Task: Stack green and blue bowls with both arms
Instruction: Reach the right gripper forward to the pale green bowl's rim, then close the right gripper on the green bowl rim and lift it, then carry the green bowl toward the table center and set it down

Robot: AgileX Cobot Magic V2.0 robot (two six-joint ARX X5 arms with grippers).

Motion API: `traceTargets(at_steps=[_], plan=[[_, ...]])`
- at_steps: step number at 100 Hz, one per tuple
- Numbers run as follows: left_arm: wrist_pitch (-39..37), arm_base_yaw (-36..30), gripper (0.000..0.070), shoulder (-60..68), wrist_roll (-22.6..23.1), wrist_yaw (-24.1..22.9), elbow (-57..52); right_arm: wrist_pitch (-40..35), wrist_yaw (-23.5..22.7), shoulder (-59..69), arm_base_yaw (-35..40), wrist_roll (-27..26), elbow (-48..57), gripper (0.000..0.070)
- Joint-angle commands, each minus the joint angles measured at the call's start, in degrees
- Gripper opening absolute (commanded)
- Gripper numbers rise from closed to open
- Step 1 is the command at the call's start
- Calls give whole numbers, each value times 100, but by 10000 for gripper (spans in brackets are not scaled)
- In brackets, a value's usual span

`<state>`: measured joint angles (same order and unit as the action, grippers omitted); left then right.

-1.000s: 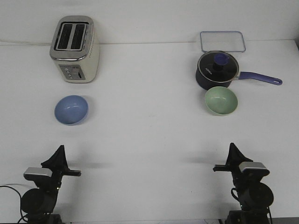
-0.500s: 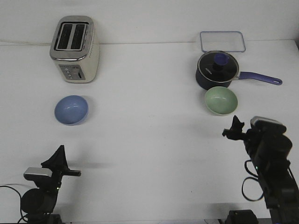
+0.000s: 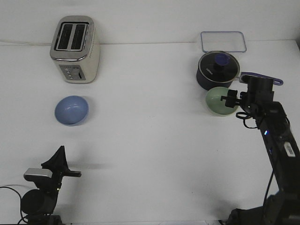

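The pale green bowl (image 3: 218,101) sits on the white table at the right, just in front of the navy saucepan. My right gripper (image 3: 229,100) hangs over the bowl's right rim; its jaws are open, but I cannot tell whether they touch the bowl. The periwinkle blue bowl (image 3: 71,110) sits at the left, in front of the toaster, with nothing touching it. My left gripper (image 3: 59,158) rests folded at the front left edge, a short way in front of the blue bowl, and looks shut and empty.
A cream and silver toaster (image 3: 75,49) stands at the back left. A navy saucepan (image 3: 218,70) with a purple handle stands right behind the green bowl. A clear rectangular lid (image 3: 223,41) lies at the back right.
My right arm has risen from its folded rest at the front right and reached forward to the green bowl. The left arm and both bowls have not moved.
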<state>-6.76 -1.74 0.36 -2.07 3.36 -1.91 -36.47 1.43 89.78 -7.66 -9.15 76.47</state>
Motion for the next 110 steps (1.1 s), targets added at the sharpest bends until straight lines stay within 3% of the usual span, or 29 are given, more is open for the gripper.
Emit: traceTargets(at_steps=[1,14,29,32,38,44,64,91,110], plan=[[-61,-4,15,-11,4,9,111,35,-15,426,-66,133,205,426],[-59,-4,15,-11,4,9,111,157,-85,1019,-186,149,306,426],[-59,-4,15,-11,4,9,111,439,-505,1523,-328,133,308,409],[-61,-4,15,-11,4,9,111,476,-568,1589,-337,127,308,356],[-59,-4,15,-11,4,9,111,490,-603,1663,-337,151,308,143],[-61,-4,15,-11,4,9,111,518,-608,1694,-337,155,308,0],[-61,-4,15,-11,4,9,111,509,-680,1572,-334,155,315,0],[-59,-4,15,-11,4,9,111,299,-1556,350,-308,125,315,0],[-59,-4,15,-11,4,9,111,-411,-2039,-664,28,146,302,0]])
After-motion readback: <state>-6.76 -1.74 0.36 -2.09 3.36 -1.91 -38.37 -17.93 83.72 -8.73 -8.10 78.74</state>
